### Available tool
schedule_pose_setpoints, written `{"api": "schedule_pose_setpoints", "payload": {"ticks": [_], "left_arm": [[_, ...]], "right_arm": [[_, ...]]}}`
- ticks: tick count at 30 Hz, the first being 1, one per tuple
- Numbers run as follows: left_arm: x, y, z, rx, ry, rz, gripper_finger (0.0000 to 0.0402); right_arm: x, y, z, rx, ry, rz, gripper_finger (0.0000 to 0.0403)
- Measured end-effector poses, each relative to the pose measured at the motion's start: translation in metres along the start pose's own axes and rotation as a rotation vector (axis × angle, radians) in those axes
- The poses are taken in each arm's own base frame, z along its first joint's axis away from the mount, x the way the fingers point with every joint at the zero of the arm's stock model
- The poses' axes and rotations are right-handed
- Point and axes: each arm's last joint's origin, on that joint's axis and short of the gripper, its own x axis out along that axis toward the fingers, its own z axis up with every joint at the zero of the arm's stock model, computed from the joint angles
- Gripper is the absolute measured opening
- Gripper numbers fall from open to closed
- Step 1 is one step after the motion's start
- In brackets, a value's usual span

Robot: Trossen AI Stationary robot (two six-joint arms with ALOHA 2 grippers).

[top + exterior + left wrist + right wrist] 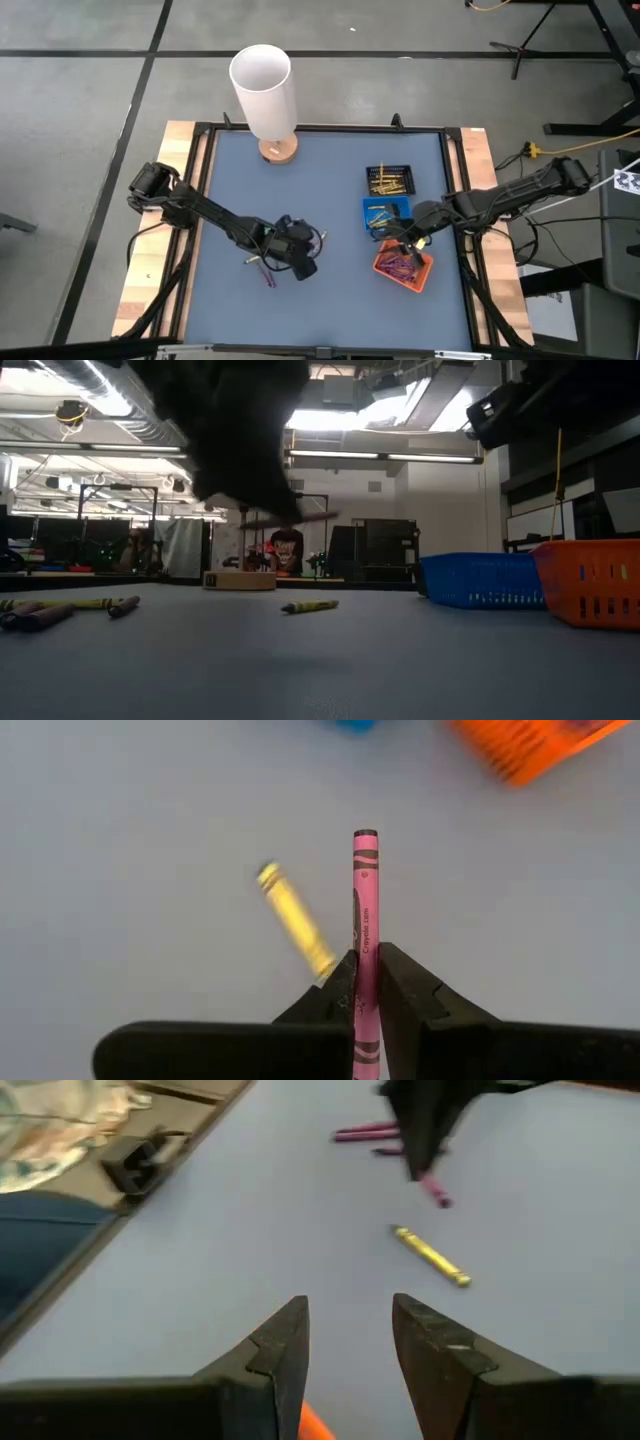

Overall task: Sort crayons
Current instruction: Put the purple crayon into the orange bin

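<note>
While the left gripper [366, 982] hangs above the blue mat [300, 190] at about seven o'clock from the mat's middle, its two fingers are clenched on one pink crayon [365, 910], which sticks out forward between them. In the low view that crayon shows lifted clear of the mat, roughly level, under the dark bulk of the arm. One loose yellow crayon [296, 918] lies flat on the mat just beside the held one, at its ten o'clock in the left wrist view, not touching it. A further few purple crayons [266, 268] lie on the mat at the gripper's eight o'clock in the high view; their exact count cannot be told.

Three small trays stand in a row on the right half of the mat: one black tray [391, 181] at two o'clock from the mat's middle holding yellow crayons, one blue tray [402, 209] just below it also holding yellow ones, and one orange tray [418, 275] at four o'clock holding purple-magenta crayons. The sticks inside are too small to count.

The right gripper [350, 1342] hovers over the far edge of the orange tray, its two fingers spread apart and grasping nothing.

One white cylinder [264, 88] on a wooden base stands at eleven o'clock on the mat's far edge.
</note>
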Motion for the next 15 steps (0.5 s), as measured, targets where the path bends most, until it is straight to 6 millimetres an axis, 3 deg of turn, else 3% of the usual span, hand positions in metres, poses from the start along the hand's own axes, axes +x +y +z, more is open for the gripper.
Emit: {"api": "schedule_pose_setpoints", "payload": {"ticks": [8, 15], "left_arm": [[-0.005, -0.02, 0.027, 0.216, -0.282, -0.178, 0.001], [-0.016, -0.031, 0.049, 0.375, -0.541, -0.225, 0.001]], "right_arm": [[0.012, -0.007, 0.005, -0.034, -0.044, -0.202, 0.0145], [0.021, -0.009, 0.016, -0.112, -0.165, -0.232, 0.0145]]}}
